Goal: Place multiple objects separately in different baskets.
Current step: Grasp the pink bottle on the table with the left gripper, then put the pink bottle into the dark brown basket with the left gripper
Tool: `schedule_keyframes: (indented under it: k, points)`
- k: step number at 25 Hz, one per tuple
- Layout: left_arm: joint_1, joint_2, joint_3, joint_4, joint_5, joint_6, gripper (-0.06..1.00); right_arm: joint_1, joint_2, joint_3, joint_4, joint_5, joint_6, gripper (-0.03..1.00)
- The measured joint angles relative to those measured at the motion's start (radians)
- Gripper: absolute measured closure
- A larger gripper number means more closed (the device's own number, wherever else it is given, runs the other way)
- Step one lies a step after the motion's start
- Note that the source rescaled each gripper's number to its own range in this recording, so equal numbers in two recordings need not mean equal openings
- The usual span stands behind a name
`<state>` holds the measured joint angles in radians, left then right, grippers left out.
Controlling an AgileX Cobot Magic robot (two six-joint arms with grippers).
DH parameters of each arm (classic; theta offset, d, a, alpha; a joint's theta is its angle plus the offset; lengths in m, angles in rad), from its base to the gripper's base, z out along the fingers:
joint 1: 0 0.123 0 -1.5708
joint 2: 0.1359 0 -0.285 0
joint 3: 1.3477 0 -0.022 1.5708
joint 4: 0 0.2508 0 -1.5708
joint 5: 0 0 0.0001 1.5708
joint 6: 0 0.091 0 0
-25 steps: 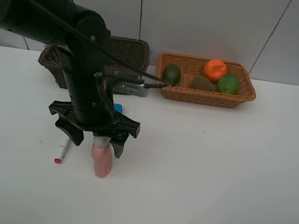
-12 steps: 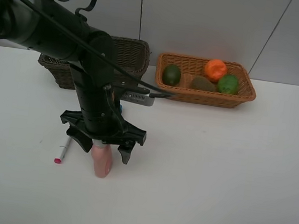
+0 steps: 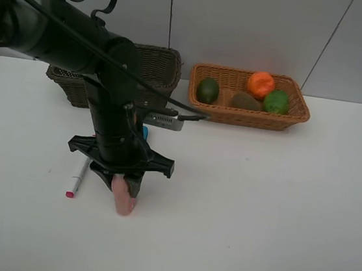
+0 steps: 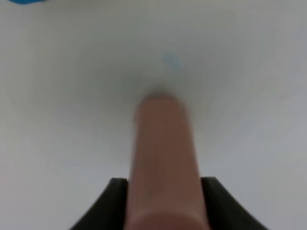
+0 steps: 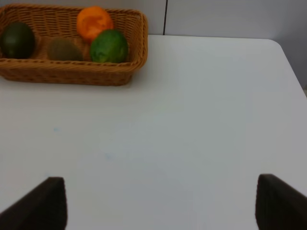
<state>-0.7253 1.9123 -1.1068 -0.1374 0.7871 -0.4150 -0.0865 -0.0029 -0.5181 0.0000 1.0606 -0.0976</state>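
The pink bottle (image 3: 123, 201) lies on the white table, and my left gripper (image 3: 123, 185) is shut on it from above. In the left wrist view the bottle (image 4: 163, 158) fills the gap between the black fingers (image 4: 113, 201). The white marker (image 3: 78, 180) lies just left of it, and the blue eraser (image 3: 143, 131) peeks out behind the arm. Two green fruits (image 3: 208, 89) (image 3: 276, 101), the kiwi (image 3: 244, 101) and the orange (image 3: 261, 84) sit in the light basket (image 3: 248, 117). The dark basket (image 3: 159, 64) stands behind my left arm. The pump bottle is hidden. My right gripper (image 5: 163, 201) is open and empty.
The table's far edge meets a grey wall right behind both baskets. The right wrist view shows the table's right edge (image 5: 292, 67) and bare white surface between the gripper and the light basket (image 5: 72, 76).
My left gripper's fingers, spread on either side of the pink bottle before, have lowered and closed on it. The bottle still lies in the same place.
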Motion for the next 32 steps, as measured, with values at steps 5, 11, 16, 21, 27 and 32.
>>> schedule_keyframes:
  k: [5,11,16,21,27,32]
  points:
    - [-0.003,0.0,0.0,0.006,0.002,-0.002,0.66,0.0,0.0,0.0,0.0,0.0,0.0,-0.03]
    - [-0.003,0.0,0.0,0.006,0.002,-0.002,0.66,0.0,0.0,0.0,0.0,0.0,0.0,-0.03]
    - [-0.003,0.0,0.0,0.006,0.002,-0.002,0.66,0.0,0.0,0.0,0.0,0.0,0.0,-0.03]
    - [-0.003,-0.042,-0.032,0.024,0.056,-0.002,0.66,0.0,0.0,0.0,0.0,0.0,0.0,-0.03]
    - [0.019,-0.155,-0.201,0.129,0.171,-0.033,0.66,0.0,0.0,0.0,0.0,0.0,0.0,-0.03]
    - [0.062,-0.193,-0.387,0.242,0.259,-0.045,0.66,0.0,0.0,0.0,0.0,0.0,0.0,-0.03]
